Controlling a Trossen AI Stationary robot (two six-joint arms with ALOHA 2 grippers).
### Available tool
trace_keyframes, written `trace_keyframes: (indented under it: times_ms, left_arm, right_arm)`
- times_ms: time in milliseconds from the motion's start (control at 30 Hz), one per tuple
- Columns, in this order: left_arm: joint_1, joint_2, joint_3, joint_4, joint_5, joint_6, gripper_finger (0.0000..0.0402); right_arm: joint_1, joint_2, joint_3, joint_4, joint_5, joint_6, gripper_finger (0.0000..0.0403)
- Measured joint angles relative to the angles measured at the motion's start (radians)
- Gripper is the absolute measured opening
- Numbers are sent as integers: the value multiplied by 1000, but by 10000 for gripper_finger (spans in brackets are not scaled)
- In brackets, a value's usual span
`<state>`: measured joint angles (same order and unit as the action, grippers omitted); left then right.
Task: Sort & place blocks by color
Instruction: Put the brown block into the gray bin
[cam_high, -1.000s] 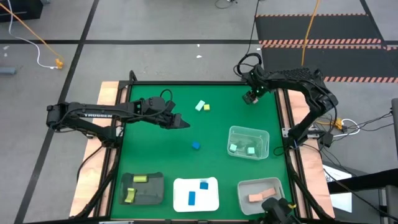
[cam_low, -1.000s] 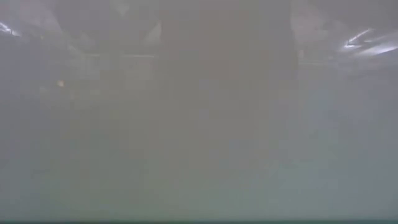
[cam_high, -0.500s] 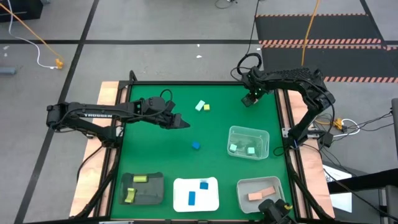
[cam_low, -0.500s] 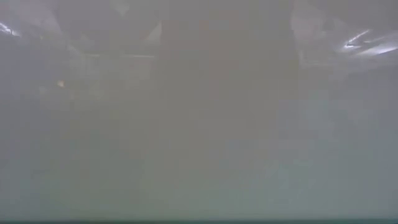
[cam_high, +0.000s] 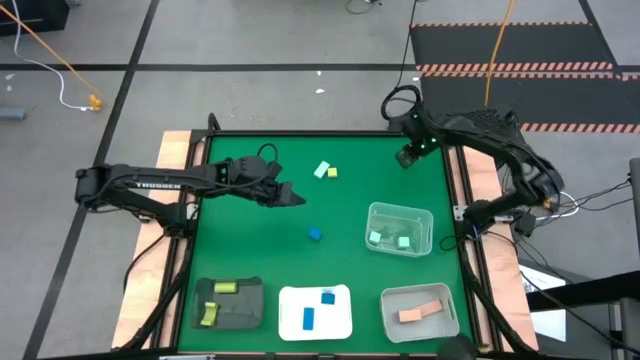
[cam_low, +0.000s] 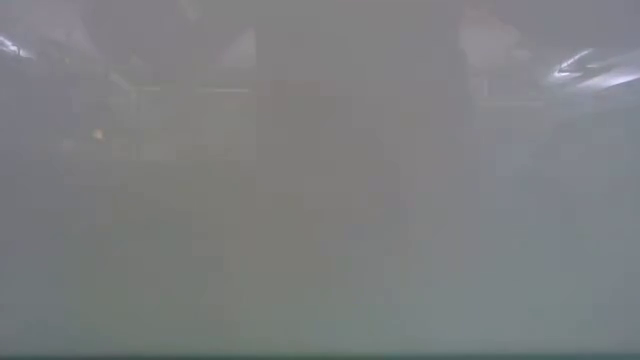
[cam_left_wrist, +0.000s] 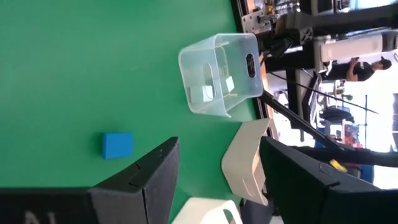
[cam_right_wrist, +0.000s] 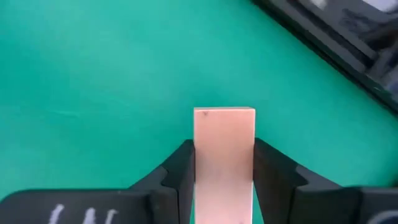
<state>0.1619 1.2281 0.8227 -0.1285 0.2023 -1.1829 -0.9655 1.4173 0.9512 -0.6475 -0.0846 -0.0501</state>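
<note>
Right gripper (cam_right_wrist: 224, 171) has clamped pink bar (cam_right_wrist: 224, 155)

Open green felt lies all round my left gripper (cam_high: 297, 199); only the small blue cube (cam_high: 315, 234) and the yellow-green and mint pair of cubes (cam_high: 325, 172) dot the middle. The clear plastic tub (cam_high: 400, 228) walls off the right side. Three trays, dark (cam_high: 229, 303), white (cam_high: 315, 311) and grey (cam_high: 420, 311), line the near edge.

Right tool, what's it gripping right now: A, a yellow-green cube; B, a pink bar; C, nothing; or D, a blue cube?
B: the right wrist view shows the right tool with its fingers closed on either side of a pink bar above the green table.
</note>
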Motion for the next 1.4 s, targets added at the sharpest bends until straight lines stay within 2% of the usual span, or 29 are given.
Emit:
trace_keyframes:
  times_ms: [133, 267, 467, 633, 767, 1000, 1200, 1400]
  left_arm:
    - [0, 21, 0, -4, -56, 6, 223]
    - [4, 46, 0, -2, -139, 56, 223]
    - [26, 56, -1, 19, -148, 159, 223]
    - [43, 55, 0, 36, -146, 251, 223]
    - [61, 55, 0, 38, -111, 321, 223]
    - [68, 55, 0, 35, -99, 428, 223]
    - [68, 55, 0, 19, -98, 446, 223]
    - [68, 55, 0, -2, -98, 456, 223]
  right_arm:
    - [46, -130, 1, -83, -184, 90, 110]
    - [162, -255, 1, -205, -296, 173, 110]
    - [442, -415, 1, -307, -358, 399, 110]
    - [716, -486, 1, -291, -433, 709, 110]
    - [958, -478, 1, -212, -444, 872, 110]
    - [1296, -380, 1, -2, -445, 936, 111]
    - [1454, -268, 1, 89, -448, 970, 136]
    - [1513, -198, 1, 96, -443, 973, 133]
